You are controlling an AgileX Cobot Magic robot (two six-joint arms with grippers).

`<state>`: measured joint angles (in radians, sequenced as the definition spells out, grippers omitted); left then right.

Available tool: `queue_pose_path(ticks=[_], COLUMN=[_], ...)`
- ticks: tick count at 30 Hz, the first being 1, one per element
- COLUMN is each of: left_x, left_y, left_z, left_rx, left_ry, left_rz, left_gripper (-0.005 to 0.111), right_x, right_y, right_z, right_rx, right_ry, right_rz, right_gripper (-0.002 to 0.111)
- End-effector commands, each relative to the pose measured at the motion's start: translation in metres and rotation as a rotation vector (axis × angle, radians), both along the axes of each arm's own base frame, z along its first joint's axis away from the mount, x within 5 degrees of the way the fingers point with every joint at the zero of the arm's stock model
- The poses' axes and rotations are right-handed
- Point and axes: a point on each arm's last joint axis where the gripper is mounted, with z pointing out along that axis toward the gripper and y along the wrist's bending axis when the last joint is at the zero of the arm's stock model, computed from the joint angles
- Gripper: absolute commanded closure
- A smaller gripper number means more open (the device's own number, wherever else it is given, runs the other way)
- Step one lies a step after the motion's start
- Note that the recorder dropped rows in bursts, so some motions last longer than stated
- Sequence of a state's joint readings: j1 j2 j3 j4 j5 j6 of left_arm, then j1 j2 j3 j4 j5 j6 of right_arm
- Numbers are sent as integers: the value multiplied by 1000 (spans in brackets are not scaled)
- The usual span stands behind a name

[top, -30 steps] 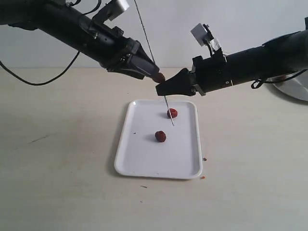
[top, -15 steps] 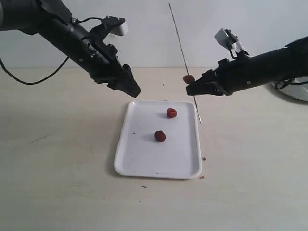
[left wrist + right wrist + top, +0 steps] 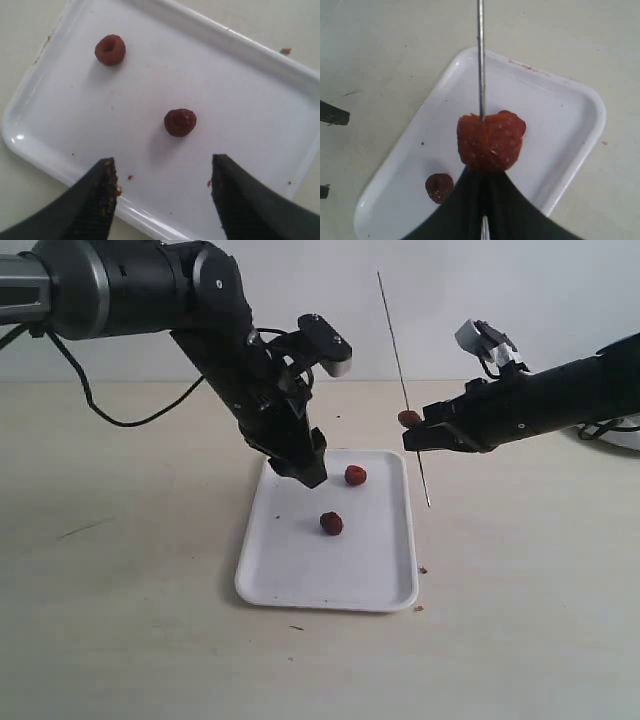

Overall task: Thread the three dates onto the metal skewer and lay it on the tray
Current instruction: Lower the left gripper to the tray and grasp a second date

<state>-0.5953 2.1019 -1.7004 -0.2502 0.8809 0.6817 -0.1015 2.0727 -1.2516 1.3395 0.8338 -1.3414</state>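
Metal skewer [image 3: 392, 335]: exterior view, near upright by tray [image 3: 330, 605], pinched in right gripper [image 3: 412, 437], threaded date [image 3: 408, 418] at the jaws, upper length free for more.
Left wrist view: left gripper [image 3: 162, 161] spread wide above two loose dates [image 3: 180, 122] on tray, probably next pick.
Right wrist view: fingers clamped on rod, date seated against them.

Near end of tray [image 3: 300, 580] bare, left gripper [image 3: 310, 475] over far end, skewer [image 3: 400, 360] upright beside right rim

The right gripper [image 3: 482, 186] pinches the metal skewer [image 3: 480, 60], with 1 threaded date [image 3: 491, 140] sitting against its fingertips. Below, 2 loose dates lie on the white tray [image 3: 570, 100].
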Motion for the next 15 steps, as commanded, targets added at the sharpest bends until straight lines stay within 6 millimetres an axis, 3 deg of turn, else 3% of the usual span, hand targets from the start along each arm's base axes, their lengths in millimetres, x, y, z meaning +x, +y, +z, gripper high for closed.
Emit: queue_pose_path(ticks=[1,4,7,15], left_x=[2,7,10,21], left_y=[-6,-9,-12,-43], left_z=[-20,-34,-44,-66], left_rx=[14,-6,4,50], left_ry=[32,56,62,79], left_rz=[68,171,165,100], left_gripper=[50,48,41,41], right_x=[-1,-1,-1,0], right_y=[0,0,-1,-1], right_z=[5,5,5,6], right_rx=[12,10,7,5], right_ry=[-8,-8,-13,-25], right_rz=[5,3,-2,2], right_gripper=[108,108,108,108])
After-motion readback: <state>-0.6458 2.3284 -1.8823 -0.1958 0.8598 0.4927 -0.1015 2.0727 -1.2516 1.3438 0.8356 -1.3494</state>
